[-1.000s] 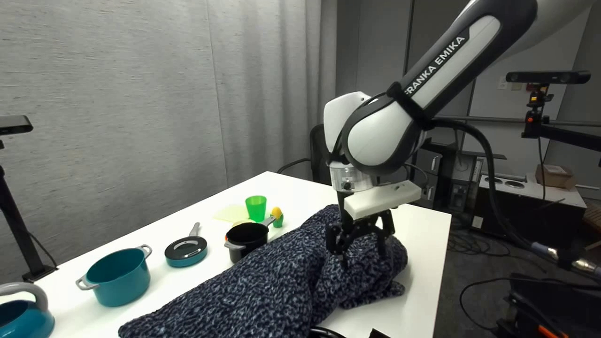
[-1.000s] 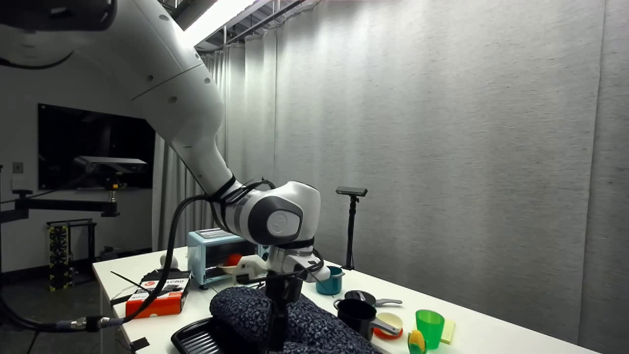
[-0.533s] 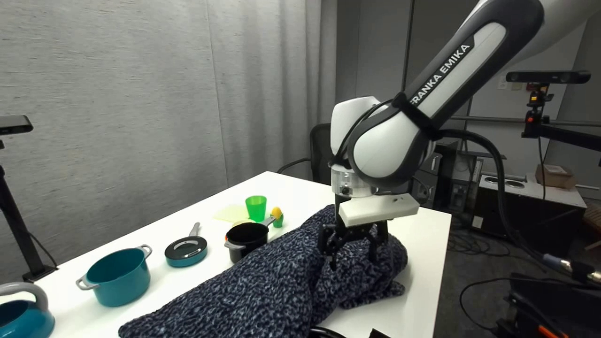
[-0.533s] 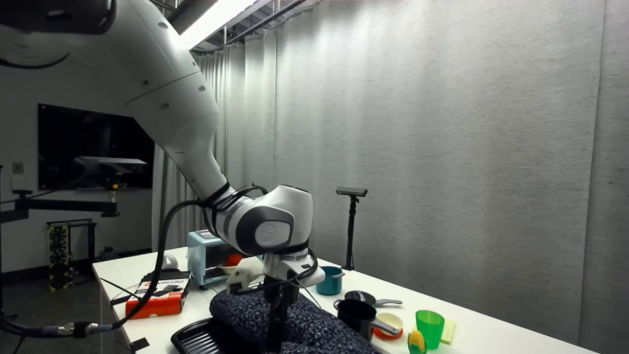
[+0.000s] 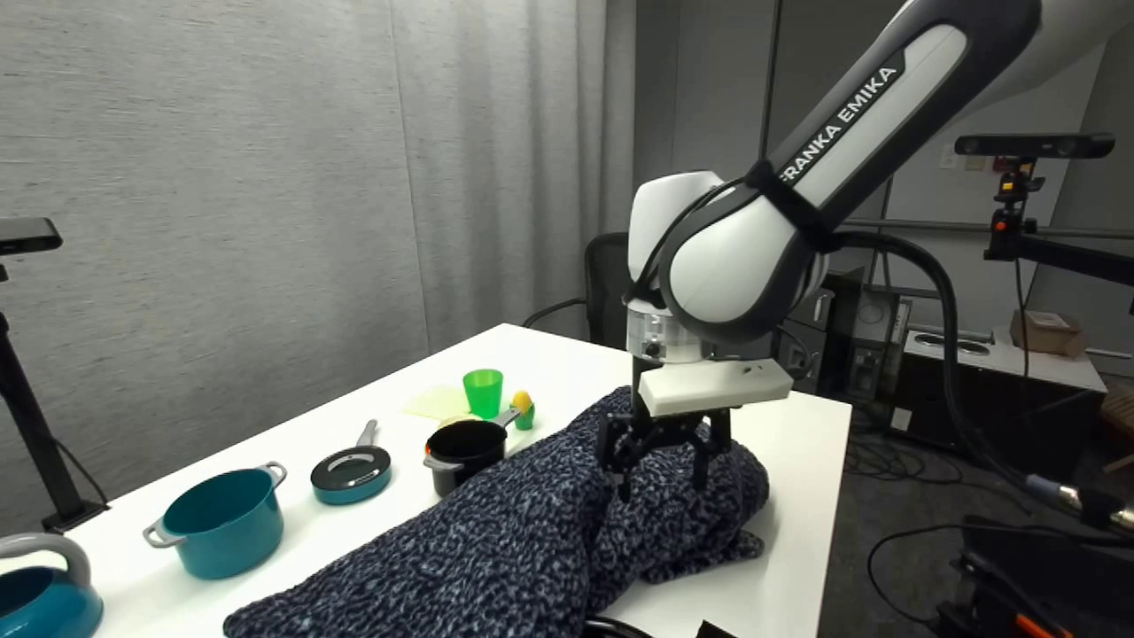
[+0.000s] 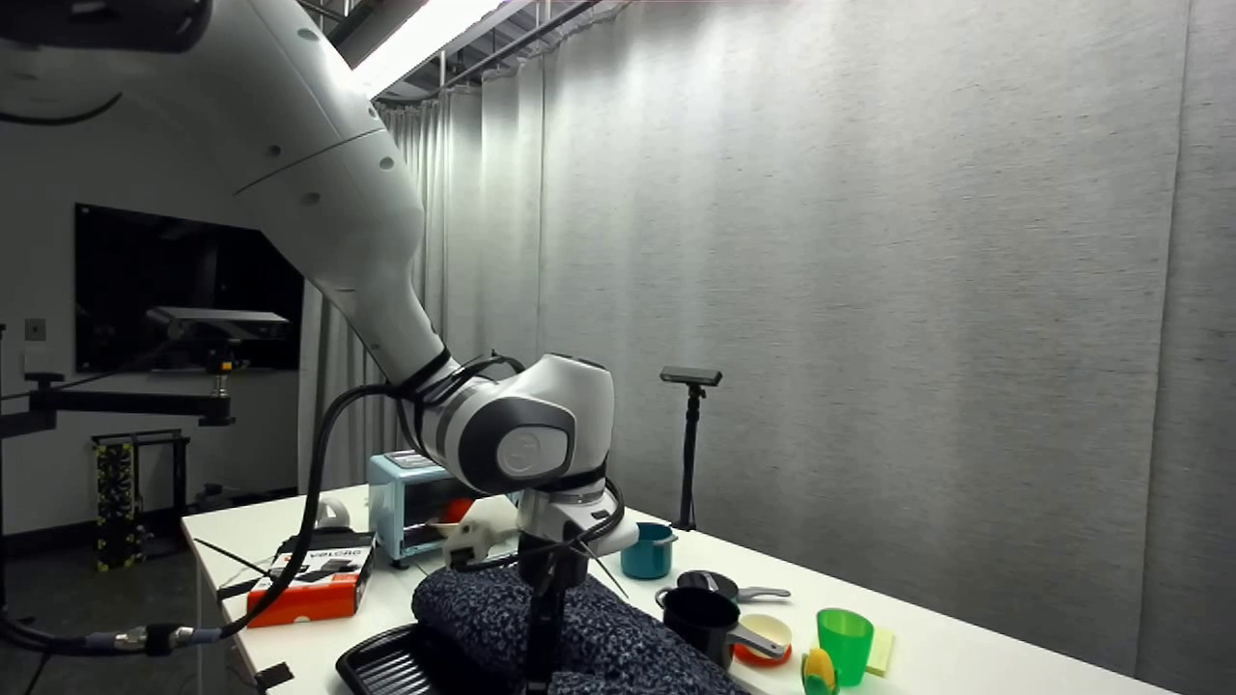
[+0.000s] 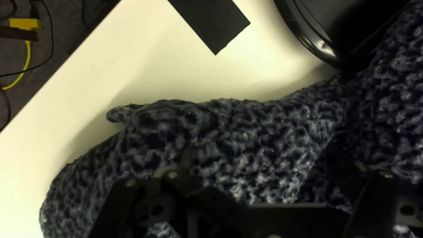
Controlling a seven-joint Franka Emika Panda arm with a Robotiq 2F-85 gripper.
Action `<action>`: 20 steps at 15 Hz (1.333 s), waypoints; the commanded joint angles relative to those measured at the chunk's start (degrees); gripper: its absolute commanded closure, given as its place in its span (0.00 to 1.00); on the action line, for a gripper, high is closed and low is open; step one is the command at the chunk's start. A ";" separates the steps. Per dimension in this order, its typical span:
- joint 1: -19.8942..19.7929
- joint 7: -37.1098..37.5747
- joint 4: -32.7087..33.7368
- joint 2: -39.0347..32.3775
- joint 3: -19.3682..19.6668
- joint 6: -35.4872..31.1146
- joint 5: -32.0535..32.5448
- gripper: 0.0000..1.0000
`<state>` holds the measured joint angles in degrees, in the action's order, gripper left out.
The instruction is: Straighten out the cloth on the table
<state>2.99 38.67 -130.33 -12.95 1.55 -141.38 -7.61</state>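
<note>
The cloth, dark navy-black with white speckles, lies rumpled and humped across the white table (image 5: 802, 478) in an exterior view (image 5: 478, 549). It also shows in an exterior view (image 6: 628, 632) and in the wrist view (image 7: 231, 135), with a deep fold on the right and a small flap at its upper edge. My gripper (image 5: 663, 486) is open, pointing down over the cloth's thick end near the table's end. In the wrist view its fingers (image 7: 261, 155) stand apart with cloth beneath and between them. Nothing is clearly pinched. I cannot tell if the tips touch the cloth.
A black ridged tray (image 6: 386, 666) touches the cloth. A black pot (image 5: 465, 452) stands beside it, near a teal pan (image 5: 350, 478), a teal pot (image 5: 221, 523) and a green cup (image 5: 483, 394). A toaster oven (image 6: 396, 512) and a red-white box (image 6: 309, 598) stand further along.
My open gripper has moved left in an exterior view, dipped down and then risen slightly. The cloth has not visibly moved.
</note>
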 commanded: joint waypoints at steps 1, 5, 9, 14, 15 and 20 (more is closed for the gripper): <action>0.24 -0.06 0.08 0.02 0.25 0.15 -0.07 0.00; 0.68 4.07 -2.45 0.71 1.90 2.18 3.86 0.00; -1.30 7.07 -7.05 3.36 4.93 -0.16 5.25 0.00; -4.34 8.70 -10.43 3.03 8.38 -4.62 4.81 0.00; -4.53 9.01 -11.38 2.16 8.85 -8.79 5.41 0.00; -3.12 10.26 -12.95 -4.03 11.65 -20.47 7.94 0.26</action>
<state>-1.17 46.28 -142.86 -13.55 10.87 -156.03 -2.98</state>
